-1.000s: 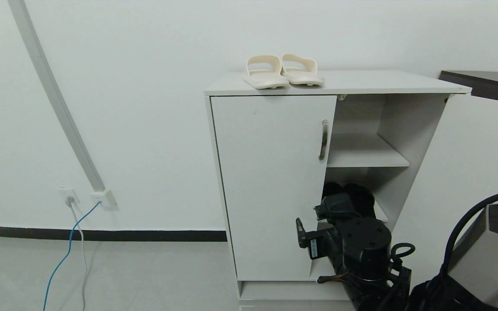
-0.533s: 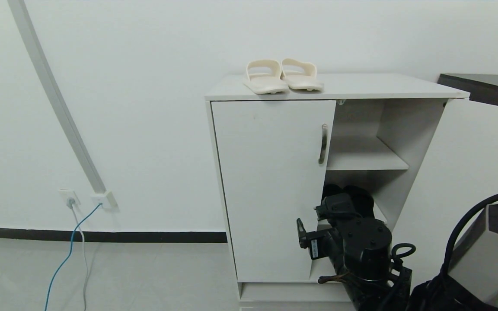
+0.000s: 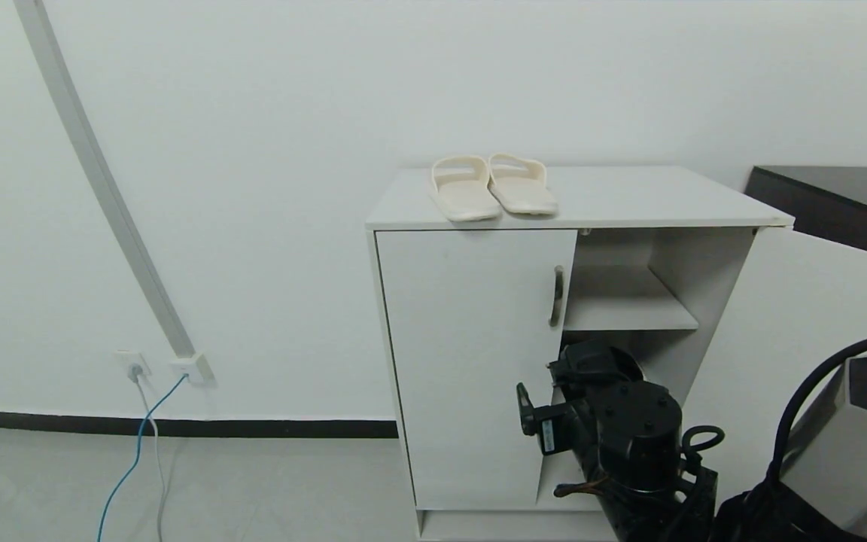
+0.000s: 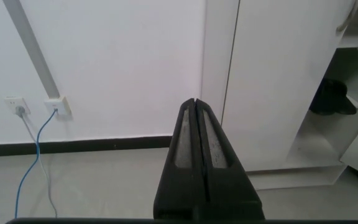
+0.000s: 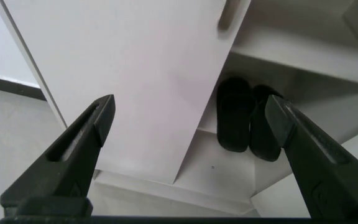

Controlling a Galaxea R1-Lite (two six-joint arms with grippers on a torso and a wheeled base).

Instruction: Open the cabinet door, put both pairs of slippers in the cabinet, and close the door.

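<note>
Atop the white cabinet (image 3: 629,197), centre frame, sits the cream pair of slippers (image 3: 494,186), the black pair (image 5: 247,121) on its lower shelf inside the open right-hand door (image 3: 780,339); right gripper (image 5: 189,106) spread wide, left gripper (image 4: 195,107) pressed together.

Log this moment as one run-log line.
right door open | left door shut | black slippers on lower shelf | cream slippers on cabinet top | left gripper shut, empty | right gripper open

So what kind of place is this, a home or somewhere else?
Probably an indoor room, maybe a home entryway: a white shoe cabinet against a wall, cream slippers on its top, black slippers on a shelf inside, wall sockets near the floor.
</note>
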